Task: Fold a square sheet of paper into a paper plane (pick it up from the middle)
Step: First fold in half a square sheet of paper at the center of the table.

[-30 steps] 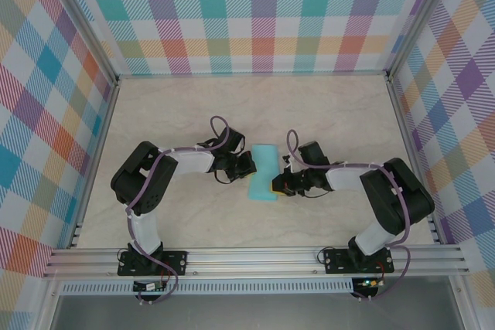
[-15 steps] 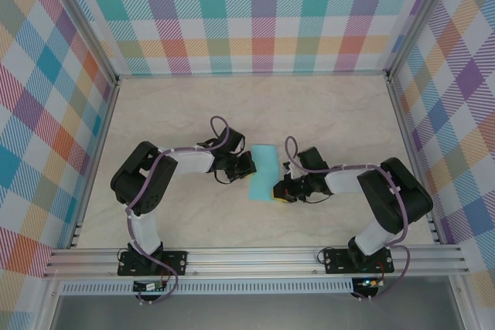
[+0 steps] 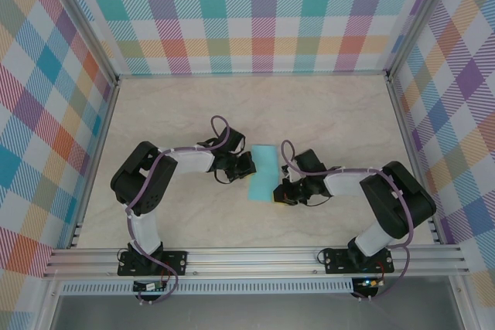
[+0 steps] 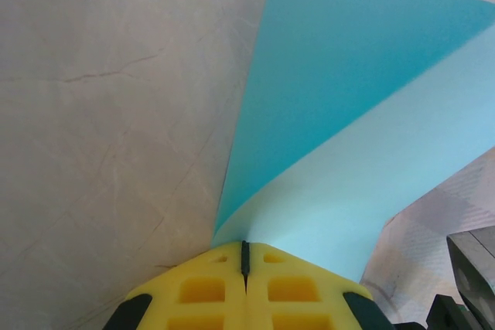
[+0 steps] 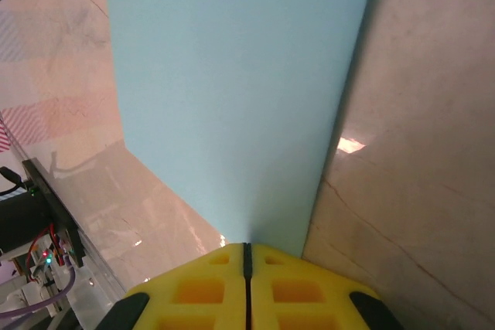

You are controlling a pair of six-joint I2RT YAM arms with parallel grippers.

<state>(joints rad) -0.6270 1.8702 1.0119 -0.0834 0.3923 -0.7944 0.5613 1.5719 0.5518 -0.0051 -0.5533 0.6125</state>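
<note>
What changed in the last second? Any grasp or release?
The right gripper, shut on the sheet of paper, slid slightly left and toward the near edge, pulling the sheet's near end with it. No grasp or release. The left gripper stayed in place, still shut on the sheet's left edge, and the sheet's far end did not move.

Teal square sheet of paper (image 3: 263, 171), yellow fingers (image 4: 203, 291), cream marbled table (image 3: 332, 113), pastel plaid walls (image 3: 247, 13)

Bright, even overhead light here; only soft shadows on the table (image 3: 332, 113); small glare spot in the right wrist view; warm pinkish cast there.
</note>
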